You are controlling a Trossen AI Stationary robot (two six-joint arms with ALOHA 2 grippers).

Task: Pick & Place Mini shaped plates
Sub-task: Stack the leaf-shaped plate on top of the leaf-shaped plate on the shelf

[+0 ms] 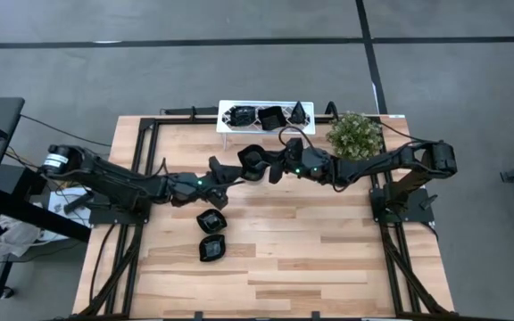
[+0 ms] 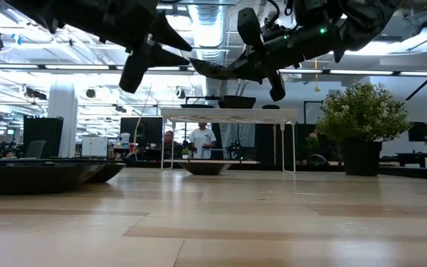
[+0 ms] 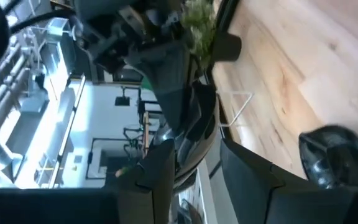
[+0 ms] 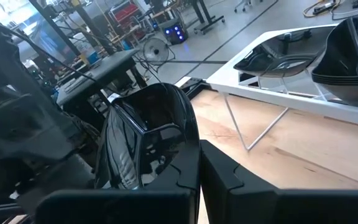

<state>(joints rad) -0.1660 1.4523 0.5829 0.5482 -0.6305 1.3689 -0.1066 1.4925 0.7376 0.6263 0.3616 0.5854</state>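
A glossy black mini plate [image 1: 255, 163] hangs in the air above the counter [image 1: 328, 259], in the middle between the two arms. The right pincer [image 1: 273, 167] pinches its rim; in the right wrist view its two dark fingers [image 4: 219, 180] are pressed together on the edge of the plate. The left pincer [image 1: 224, 168] is at the other side of the same plate, with its fingers spread and the plate's rim between them, as the left wrist view shows; I cannot tell if they touch it.

Two more black plates [image 1: 211, 220] [image 1: 212, 249] lie on the counter just below the left pincer, one beside the other. At the far edge of the counter stands a white tray on thin wire legs [image 1: 226, 109], and three black plates [image 1: 271, 117] rest on it in a row. A small green bushy plant in a dark pot [image 1: 355, 135] stands just to the right of the tray
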